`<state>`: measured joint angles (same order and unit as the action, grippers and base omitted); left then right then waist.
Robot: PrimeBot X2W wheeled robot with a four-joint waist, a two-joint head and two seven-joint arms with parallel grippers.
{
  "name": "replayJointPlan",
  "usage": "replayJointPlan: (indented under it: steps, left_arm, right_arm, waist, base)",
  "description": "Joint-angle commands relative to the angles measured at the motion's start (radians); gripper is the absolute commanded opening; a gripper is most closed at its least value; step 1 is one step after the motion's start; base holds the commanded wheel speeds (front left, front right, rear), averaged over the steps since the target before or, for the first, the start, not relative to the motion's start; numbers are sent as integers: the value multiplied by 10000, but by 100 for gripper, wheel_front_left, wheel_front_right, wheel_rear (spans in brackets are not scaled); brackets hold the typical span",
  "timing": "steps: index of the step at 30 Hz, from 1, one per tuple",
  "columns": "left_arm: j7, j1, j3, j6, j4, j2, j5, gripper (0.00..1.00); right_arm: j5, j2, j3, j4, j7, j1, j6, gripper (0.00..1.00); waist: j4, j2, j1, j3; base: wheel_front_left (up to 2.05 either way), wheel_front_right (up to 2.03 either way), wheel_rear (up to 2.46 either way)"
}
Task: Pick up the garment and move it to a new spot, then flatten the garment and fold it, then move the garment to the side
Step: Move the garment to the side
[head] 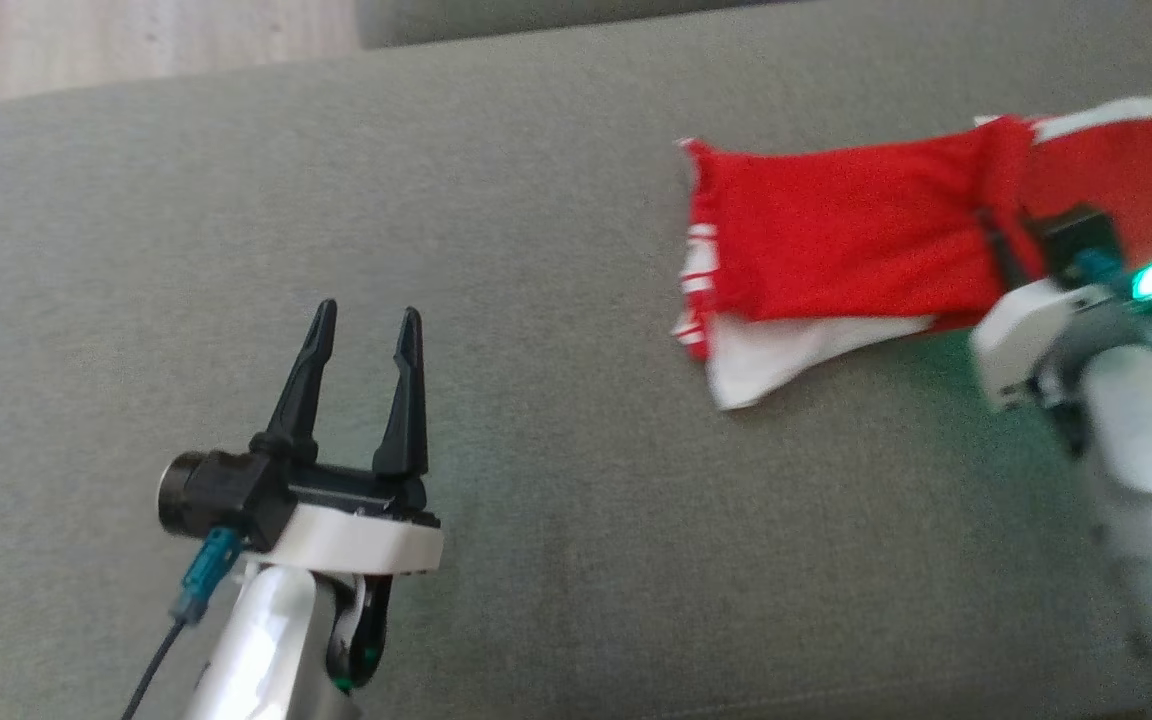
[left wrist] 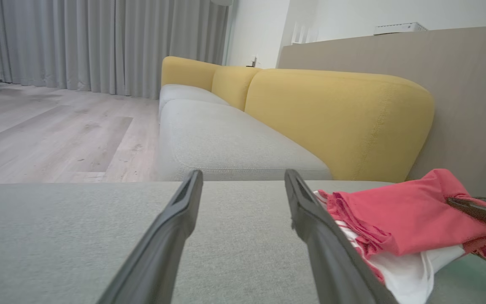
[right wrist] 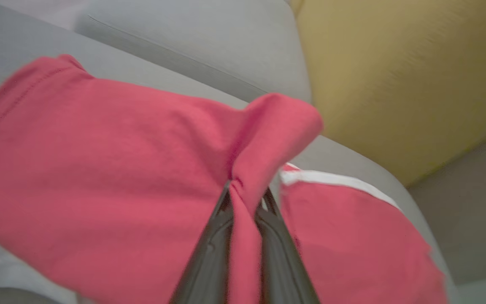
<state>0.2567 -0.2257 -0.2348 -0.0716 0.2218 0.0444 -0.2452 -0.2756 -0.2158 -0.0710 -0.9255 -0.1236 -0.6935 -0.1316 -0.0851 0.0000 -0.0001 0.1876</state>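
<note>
The garment [head: 836, 240] is red with white trim and lies folded on the grey cushion [head: 556, 560] at the right of the head view. My right gripper [head: 998, 232] is shut on a pinched fold of the garment [right wrist: 120, 177], the red cloth squeezed between its dark fingers [right wrist: 209, 253]. My left gripper [head: 364, 335] stands open over bare cushion at the lower left, well apart from the cloth. In the left wrist view the garment [left wrist: 399, 219] lies to the right of my left gripper [left wrist: 243, 177], with the right gripper's dark fingertips [left wrist: 479, 209] at the cloth's right edge.
A yellow sofa back [left wrist: 336, 118] and a pale grey seat cushion [left wrist: 226, 143] stand beyond the grey cushion. Wooden floor [left wrist: 49, 131] and grey curtains [left wrist: 99, 42] lie farther off. A beige wall panel [left wrist: 458, 84] rises at the right.
</note>
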Motion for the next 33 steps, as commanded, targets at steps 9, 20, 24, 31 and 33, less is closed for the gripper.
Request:
replayJointPlan:
  steps: [9, 20, 24, 31, 33]
  left_arm:
    - [51, -973, 298, -173, -306, 58, 261, 100]
    - [51, -1186, 865, -344, -190, 66, 317, 100]
    - [51, -1093, 1116, -396, -175, 66, 374, 100]
    - [51, -989, 1274, -445, -224, 63, 440, 100]
    - [51, -977, 1289, -453, -219, 62, 414, 100]
  right_arm:
    - [844, -2427, -943, 800, 457, -1139, 9, 0]
    - [942, -3847, 153, 223, 832, -1795, 9, 0]
    - [1088, -3718, 236, 101, 814, -1817, 9, 0]
    - [1044, -3476, 785, 158, 790, -1730, 9, 100]
    - [1020, -3338, 976, 251, 713, -1700, 9, 100]
  waist:
    - [-452, 0, 1, 1220]
    - [21, 0, 1, 1539]
    - [69, 0, 1, 1485]
    - [36, 0, 1, 1308]
    - [28, 0, 1, 1164]
  base:
    - [0, 0, 0]
    - [0, 0, 0]
    - [0, 0, 0]
    - [0, 0, 0]
    - [0, 0, 0]
